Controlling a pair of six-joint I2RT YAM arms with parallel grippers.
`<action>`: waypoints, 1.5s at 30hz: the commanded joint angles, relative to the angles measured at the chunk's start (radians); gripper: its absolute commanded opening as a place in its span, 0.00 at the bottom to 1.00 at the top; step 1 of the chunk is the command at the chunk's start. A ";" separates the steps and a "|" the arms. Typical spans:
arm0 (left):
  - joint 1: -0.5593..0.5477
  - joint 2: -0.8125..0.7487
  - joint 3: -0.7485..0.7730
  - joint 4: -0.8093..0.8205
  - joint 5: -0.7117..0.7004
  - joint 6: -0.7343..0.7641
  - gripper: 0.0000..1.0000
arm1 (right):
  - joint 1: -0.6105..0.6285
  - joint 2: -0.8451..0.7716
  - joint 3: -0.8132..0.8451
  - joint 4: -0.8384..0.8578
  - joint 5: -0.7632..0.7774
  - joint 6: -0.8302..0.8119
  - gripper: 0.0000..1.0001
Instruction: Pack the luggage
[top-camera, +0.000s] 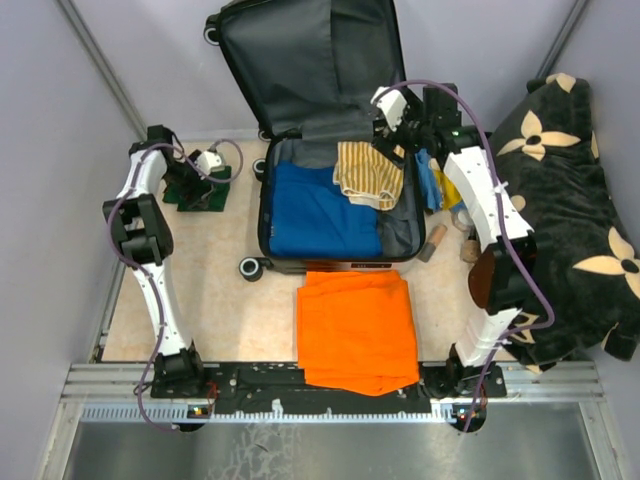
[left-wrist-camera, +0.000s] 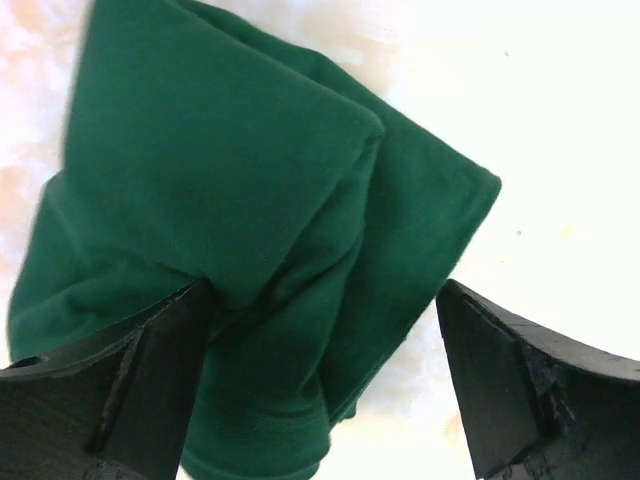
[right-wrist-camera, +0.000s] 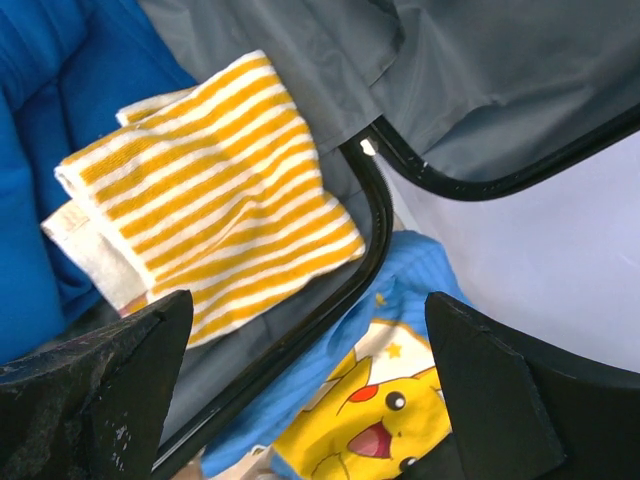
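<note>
Left tool (left-wrist-camera: 322, 300) apart, straddling green garment (left-wrist-camera: 220, 150) on desk (top-camera: 220, 290). Right tool (right-wrist-camera: 308, 310) apart over open luggage (top-camera: 265, 215) rim, near striped cloth (right-wrist-camera: 210, 190).

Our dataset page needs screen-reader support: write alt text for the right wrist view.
A yellow-and-white striped cloth lies in the open suitcase beside blue fabric; a Pikachu-print blue garment sits outside its rim, framed by the open right gripper.

The luggage (top-camera: 300, 70) lies open toward the table's (top-camera: 220, 300) far edge, midway along — base flat, partly filled, grey-lined lid thrown back, black wheels (top-camera: 250, 268) on its left.
</note>
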 joint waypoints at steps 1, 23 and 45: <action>0.003 -0.020 -0.094 -0.072 -0.002 0.098 0.95 | 0.008 -0.103 -0.046 0.027 0.021 0.056 0.99; -0.023 -0.306 -0.638 0.381 0.032 -0.067 0.14 | 0.008 -0.263 -0.197 0.060 -0.001 0.153 0.99; -0.015 -0.692 -0.450 0.356 0.275 -0.561 0.00 | 0.008 -0.249 -0.203 0.138 0.038 0.219 0.99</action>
